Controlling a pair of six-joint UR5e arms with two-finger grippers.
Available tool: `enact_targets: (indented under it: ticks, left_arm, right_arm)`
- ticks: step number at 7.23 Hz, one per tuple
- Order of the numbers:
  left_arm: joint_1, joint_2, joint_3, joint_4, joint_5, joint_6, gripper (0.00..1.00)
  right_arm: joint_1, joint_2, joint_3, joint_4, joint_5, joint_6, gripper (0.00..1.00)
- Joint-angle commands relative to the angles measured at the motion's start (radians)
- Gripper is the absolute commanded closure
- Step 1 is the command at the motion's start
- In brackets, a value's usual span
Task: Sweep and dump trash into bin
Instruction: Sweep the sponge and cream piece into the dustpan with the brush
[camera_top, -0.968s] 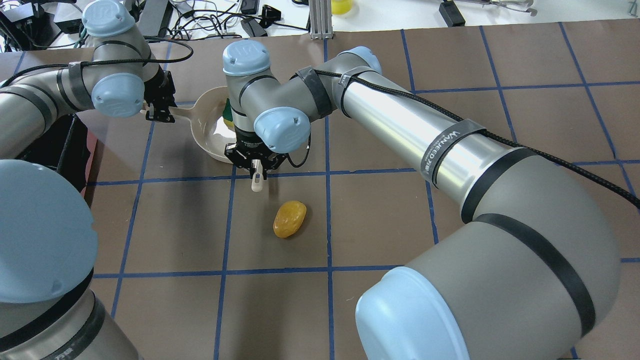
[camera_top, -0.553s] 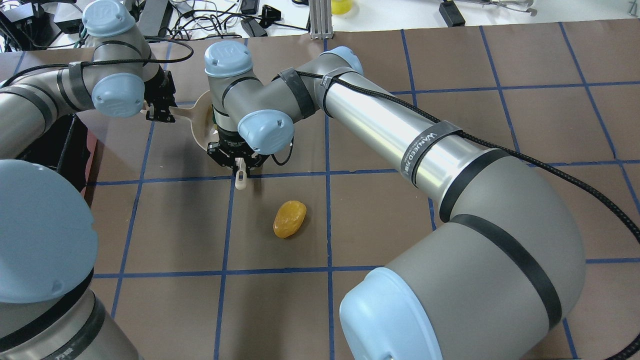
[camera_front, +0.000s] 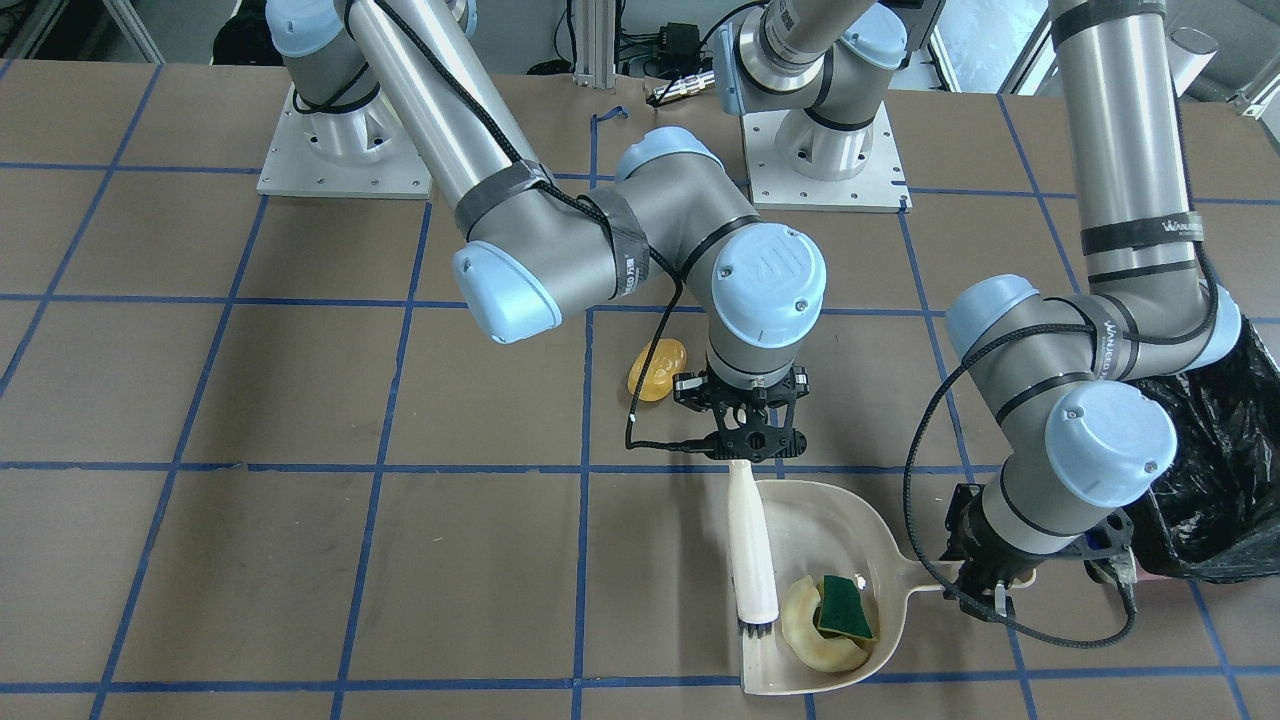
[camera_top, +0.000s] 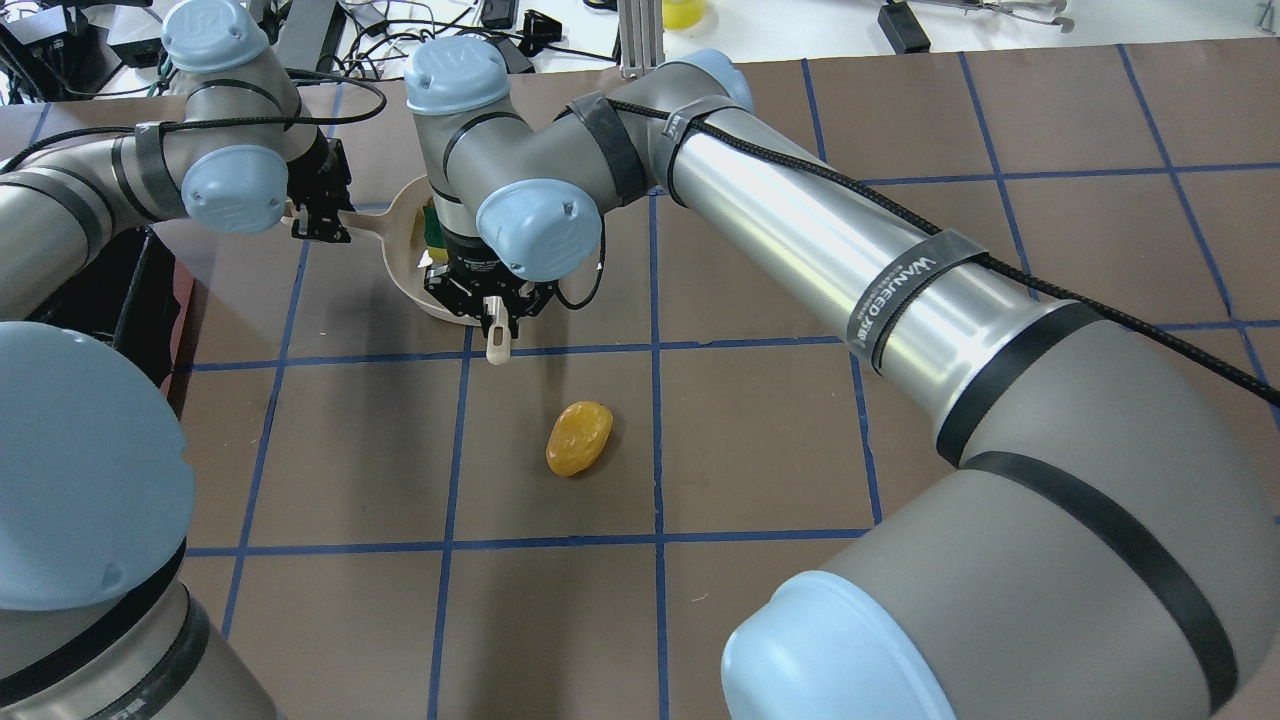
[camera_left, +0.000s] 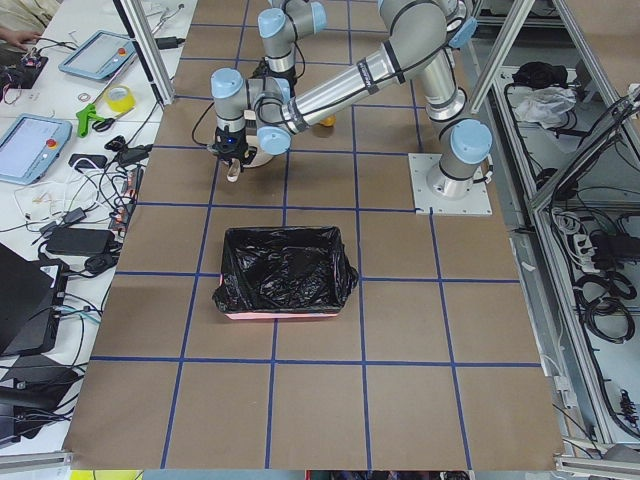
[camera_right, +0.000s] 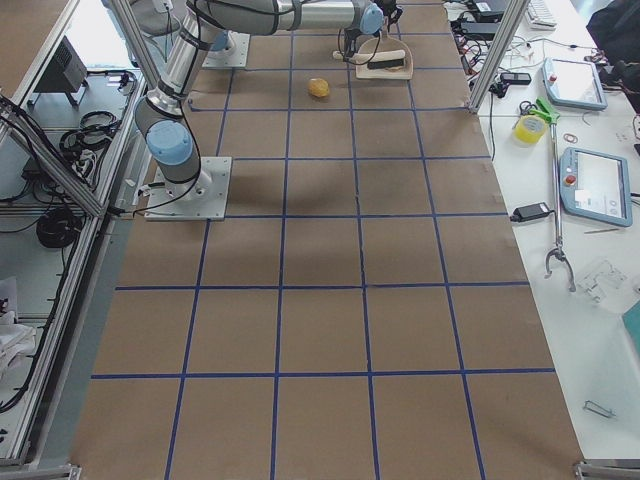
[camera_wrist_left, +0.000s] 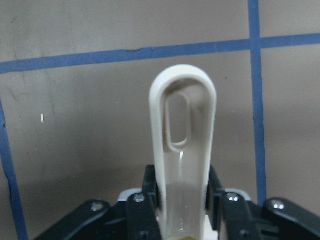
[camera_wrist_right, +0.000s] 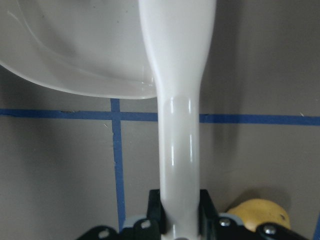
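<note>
The yellow-brown potato-like lump (camera_top: 579, 438) lies on the brown table, apart from the beige dustpan (camera_front: 830, 510); it also shows in the front view (camera_front: 657, 369). The pale crescent slice (camera_front: 805, 625) and the green-and-yellow sponge chunk (camera_front: 843, 606) lie inside the dustpan. My left gripper (camera_front: 985, 590) is shut on the dustpan's handle (camera_wrist_left: 182, 125). My right gripper (camera_front: 745, 455) is shut on a white brush (camera_front: 750, 540), whose bristles are above the dustpan beside the slice. The bin (camera_left: 285, 270), lined with a black bag, stands to the left arm's side (camera_front: 1215, 470).
Blue tape lines (camera_top: 655, 450) grid the brown table. Cables, tablets and tools lie on the white bench (camera_left: 90, 120) beyond the far table edge. The arm bases (camera_front: 820, 150) stand at the robot's side.
My right gripper with the brush swung left across the dustpan mouth, then came back slightly right. The left gripper, dustpan and potato lump have stayed put.
</note>
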Motion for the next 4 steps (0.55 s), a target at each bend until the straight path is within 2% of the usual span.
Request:
enact_targets:
  ticks: [1,3,4]
  left_arm:
    - [0.000,0.011,-0.003,-0.004,-0.001,0.002,1.00]
    - [0.002,0.070,-0.037,-0.023,-0.016,0.018,1.00]
    - [0.011,0.110,-0.099,-0.020,-0.033,0.019,1.00]
  right_arm:
    - [-0.049,-0.123,0.061,0.137,-0.014,-0.006,0.93]
    - [-0.120,-0.332,0.294,0.141,-0.048,-0.008,0.94]
    - [-0.147,-0.441,0.433,0.130,-0.048,-0.009,0.95]
